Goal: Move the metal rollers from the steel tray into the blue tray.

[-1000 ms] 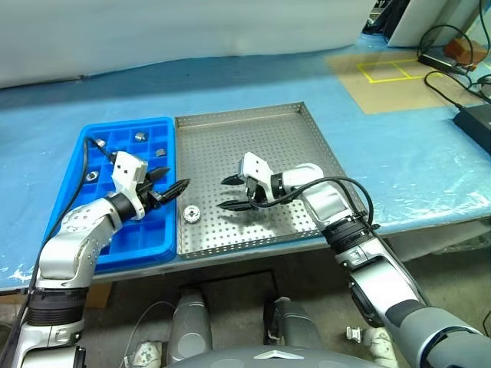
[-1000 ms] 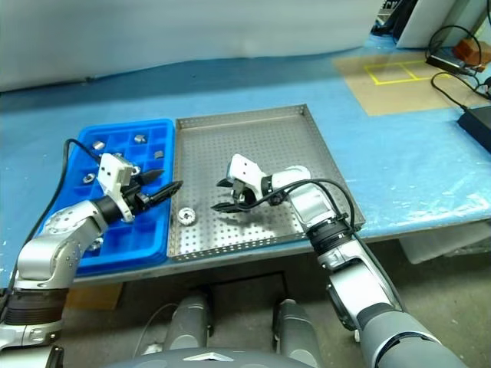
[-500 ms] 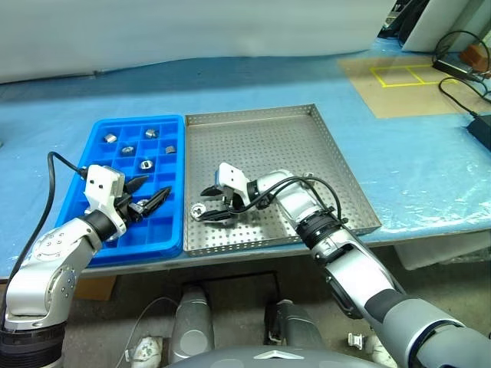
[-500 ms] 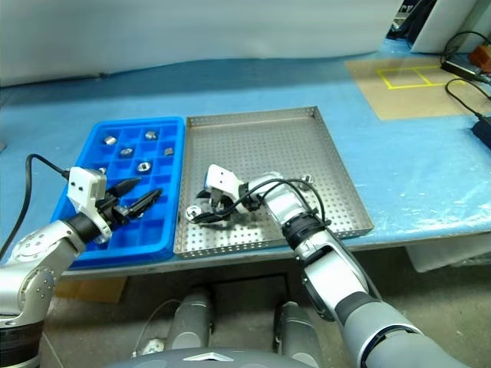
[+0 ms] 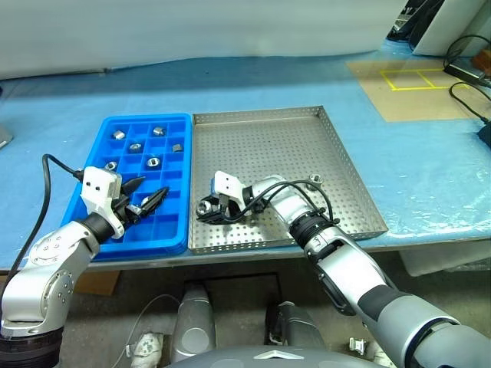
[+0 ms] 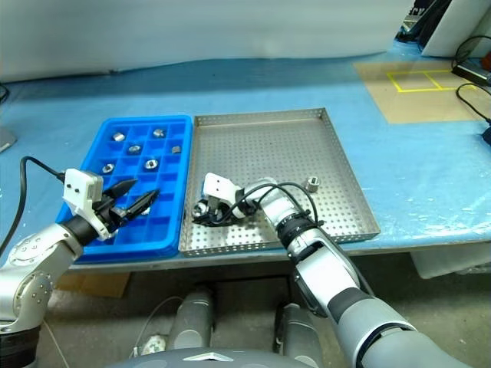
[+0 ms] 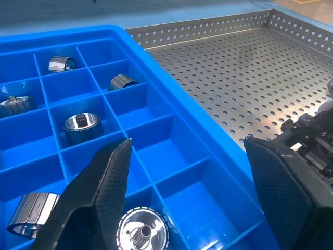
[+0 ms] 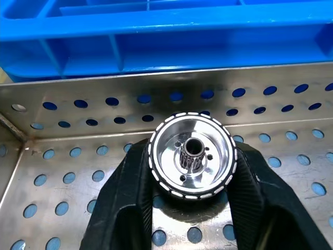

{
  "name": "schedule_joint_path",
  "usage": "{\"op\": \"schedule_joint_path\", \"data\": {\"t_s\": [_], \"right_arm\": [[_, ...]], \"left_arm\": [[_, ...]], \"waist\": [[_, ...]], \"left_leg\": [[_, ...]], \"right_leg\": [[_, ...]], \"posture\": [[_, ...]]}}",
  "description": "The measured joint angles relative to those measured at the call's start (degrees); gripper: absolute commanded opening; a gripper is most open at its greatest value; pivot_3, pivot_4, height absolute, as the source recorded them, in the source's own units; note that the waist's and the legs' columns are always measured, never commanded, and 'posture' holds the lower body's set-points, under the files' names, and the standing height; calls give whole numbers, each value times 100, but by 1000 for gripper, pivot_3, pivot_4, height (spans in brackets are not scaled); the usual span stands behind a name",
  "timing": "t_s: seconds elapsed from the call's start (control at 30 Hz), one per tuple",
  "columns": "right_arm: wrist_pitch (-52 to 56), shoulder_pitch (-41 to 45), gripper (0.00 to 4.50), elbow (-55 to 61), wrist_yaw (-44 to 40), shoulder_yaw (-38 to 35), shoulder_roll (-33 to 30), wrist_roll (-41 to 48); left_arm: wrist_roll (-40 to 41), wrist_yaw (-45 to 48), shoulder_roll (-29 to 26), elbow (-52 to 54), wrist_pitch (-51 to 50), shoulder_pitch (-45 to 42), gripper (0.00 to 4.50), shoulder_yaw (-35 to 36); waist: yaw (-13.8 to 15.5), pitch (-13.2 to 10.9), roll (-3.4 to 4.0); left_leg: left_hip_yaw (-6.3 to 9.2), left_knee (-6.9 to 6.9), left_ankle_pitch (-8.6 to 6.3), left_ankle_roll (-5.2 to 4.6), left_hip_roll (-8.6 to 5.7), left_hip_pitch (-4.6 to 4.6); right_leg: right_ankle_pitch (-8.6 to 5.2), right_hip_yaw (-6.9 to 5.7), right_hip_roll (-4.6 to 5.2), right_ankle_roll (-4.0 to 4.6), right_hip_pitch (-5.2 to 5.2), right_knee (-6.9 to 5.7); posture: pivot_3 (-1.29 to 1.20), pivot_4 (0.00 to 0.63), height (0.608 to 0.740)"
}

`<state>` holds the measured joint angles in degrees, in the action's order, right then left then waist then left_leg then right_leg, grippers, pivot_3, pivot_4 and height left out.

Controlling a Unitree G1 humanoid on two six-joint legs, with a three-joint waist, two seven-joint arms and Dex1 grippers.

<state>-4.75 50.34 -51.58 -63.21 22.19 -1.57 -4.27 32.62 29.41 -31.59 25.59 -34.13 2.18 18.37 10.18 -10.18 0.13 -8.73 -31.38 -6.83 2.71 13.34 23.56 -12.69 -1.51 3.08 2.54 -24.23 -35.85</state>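
At the steel tray's (image 5: 330, 153) near-left corner, beside the rim that meets the blue tray (image 5: 175, 230), the right gripper (image 8: 190, 172) has its two black fingers (image 8: 130, 192) pressed on either side of a silvery roller (image 8: 191, 155), hub facing the wrist camera. A second roller (image 5: 314, 181) sits loose toward the steel tray's right side. The left gripper (image 5: 147, 199) hangs over the blue tray's near compartments, fingers (image 7: 101, 182) spread, holding nothing. Several rollers (image 5: 153, 162) lie in the blue tray's compartments, mostly toward its far end; one (image 7: 142, 232) sits just below the left fingers.
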Motion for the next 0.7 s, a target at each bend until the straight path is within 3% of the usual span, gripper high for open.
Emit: {"op": "schedule_joint_path", "data": {"t_s": [0.4, 0.7], "right_arm": [[215, 443, 1640, 333, -342, -386, -304, 198], [-336, 1828, 1640, -887, 1234, -1137, 517, 300]], "left_arm": [[-279, -245, -7, -426, 288, -245, 3669, 221], [-456, -589, 75, -578, 511, -313, 3669, 309]], "waist": [[-5, 0, 0], [9, 0, 0]], "left_leg": [[0, 1, 0, 0, 2, 2], [0, 13, -1, 1, 5, 17]], "right_leg": [[0, 1, -2, 0, -6, -2], [-7, -4, -2, 12, -19, 10]], "posture": [[345, 150, 740], [388, 150, 740]]}}
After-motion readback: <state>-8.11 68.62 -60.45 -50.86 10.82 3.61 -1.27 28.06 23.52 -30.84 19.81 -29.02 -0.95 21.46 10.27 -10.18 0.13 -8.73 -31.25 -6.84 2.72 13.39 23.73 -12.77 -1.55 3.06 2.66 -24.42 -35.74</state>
